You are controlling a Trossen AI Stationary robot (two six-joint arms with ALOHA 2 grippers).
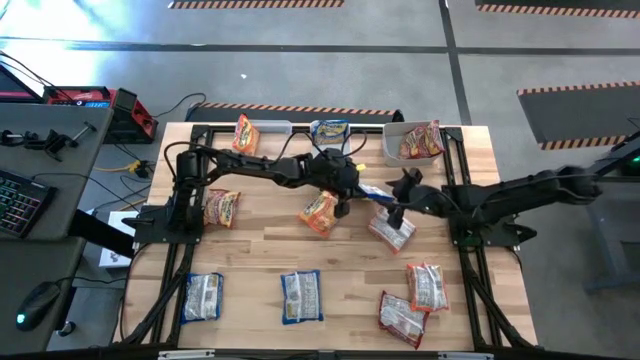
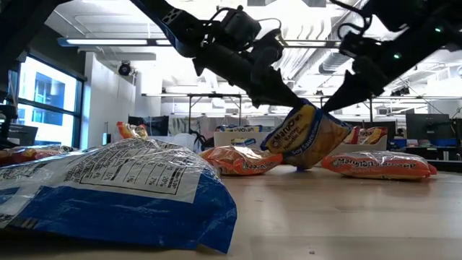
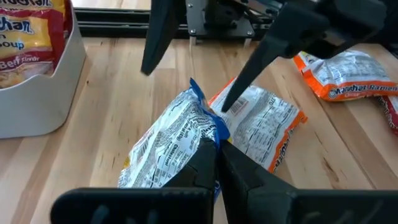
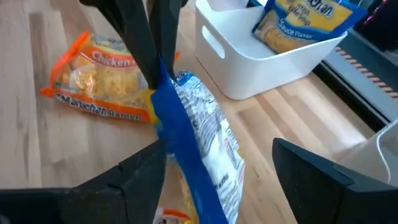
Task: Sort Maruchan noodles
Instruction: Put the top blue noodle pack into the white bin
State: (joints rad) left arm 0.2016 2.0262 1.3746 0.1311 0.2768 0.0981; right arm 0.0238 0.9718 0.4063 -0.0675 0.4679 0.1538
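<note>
Packets of Maruchan noodles lie scattered across your table, and one blue-and-white packet hangs in the air near the middle, between both arms. Your left gripper is clamped shut on that packet's edge; you can see the fingers pinched together on the crimped seam in the left wrist view. Your right gripper stands with its fingers spread wide on either side of the same packet, not pinching it.

An orange packet lies on the wood just beside the held one, and a pink-and-white packet lies just below the right gripper. Three bins line the far edge, well apart from the front edge, where two blue-and-white packets and two pink ones rest. Between those front packets and the arms you have an open strip of bare wood. Another orange packet lies by the left arm's base.
</note>
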